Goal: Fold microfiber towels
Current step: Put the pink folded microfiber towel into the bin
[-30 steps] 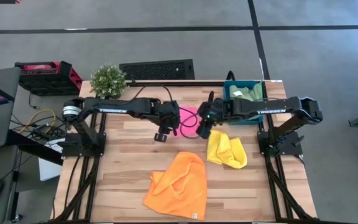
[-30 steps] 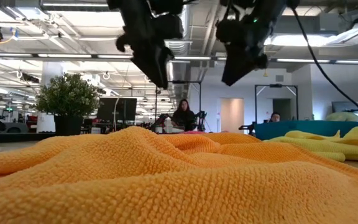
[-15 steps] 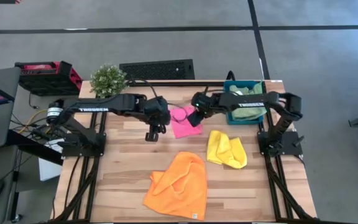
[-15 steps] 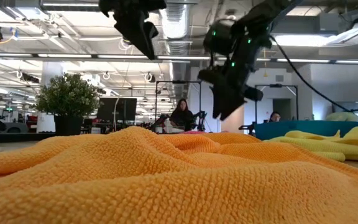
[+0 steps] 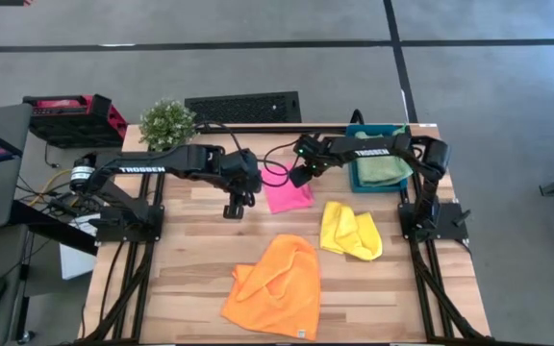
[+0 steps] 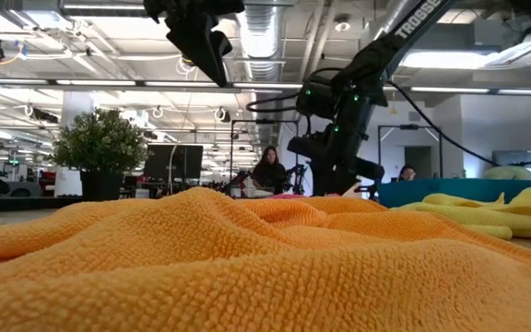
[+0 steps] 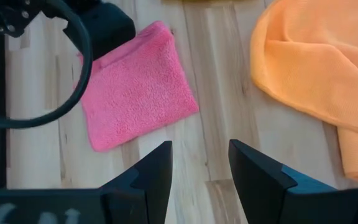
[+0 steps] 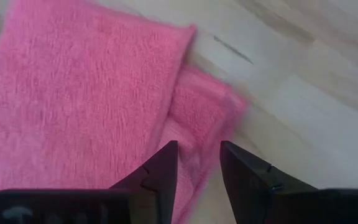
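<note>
On the wooden worktop [image 5: 190,250], the folded hot pink towel [image 5: 288,193] lies flat near the middle, toward twelve o'clock. The right gripper [image 5: 297,179] is low over its far edge, fingers [image 8: 160,174] apart with pink cloth showing between them, holding nothing. The left gripper [image 5: 234,209] hangs above bare wood at nine o'clock of the pink towel, its fingers [image 7: 151,177] spread and empty. The yellow towel [image 5: 350,230] lies crumpled at four o'clock of the pink one, and the orange towel [image 5: 277,286] is loosely heaped toward six o'clock near the front edge. The sage green towel [image 5: 381,166] sits in the teal bin [image 5: 358,134] at the two o'clock corner. A potted plant [image 5: 166,123] stands at eleven o'clock.
</note>
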Robot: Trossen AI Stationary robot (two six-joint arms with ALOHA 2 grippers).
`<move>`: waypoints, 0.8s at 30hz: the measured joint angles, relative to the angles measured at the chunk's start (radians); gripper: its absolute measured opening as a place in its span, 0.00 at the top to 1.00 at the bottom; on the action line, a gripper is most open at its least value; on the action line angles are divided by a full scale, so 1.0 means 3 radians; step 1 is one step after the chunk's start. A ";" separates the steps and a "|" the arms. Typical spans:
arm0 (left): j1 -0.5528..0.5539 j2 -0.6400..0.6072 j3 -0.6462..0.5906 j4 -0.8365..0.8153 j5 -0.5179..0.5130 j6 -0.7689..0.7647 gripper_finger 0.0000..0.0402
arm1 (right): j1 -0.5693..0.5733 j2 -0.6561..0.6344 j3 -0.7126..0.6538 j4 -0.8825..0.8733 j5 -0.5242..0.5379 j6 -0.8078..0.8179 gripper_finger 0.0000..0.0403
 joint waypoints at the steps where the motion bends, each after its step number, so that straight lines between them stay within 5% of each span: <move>1: 0.0000 0.0001 0.0000 -0.0002 -0.0001 0.0010 0.62 | -0.0001 0.0014 0.0000 -0.0006 0.0002 -0.0001 0.64; 24: 0.0000 0.0004 0.0000 -0.0018 0.0000 0.0024 0.62 | 0.0039 0.0074 -0.0001 0.0047 0.0002 -0.0010 0.64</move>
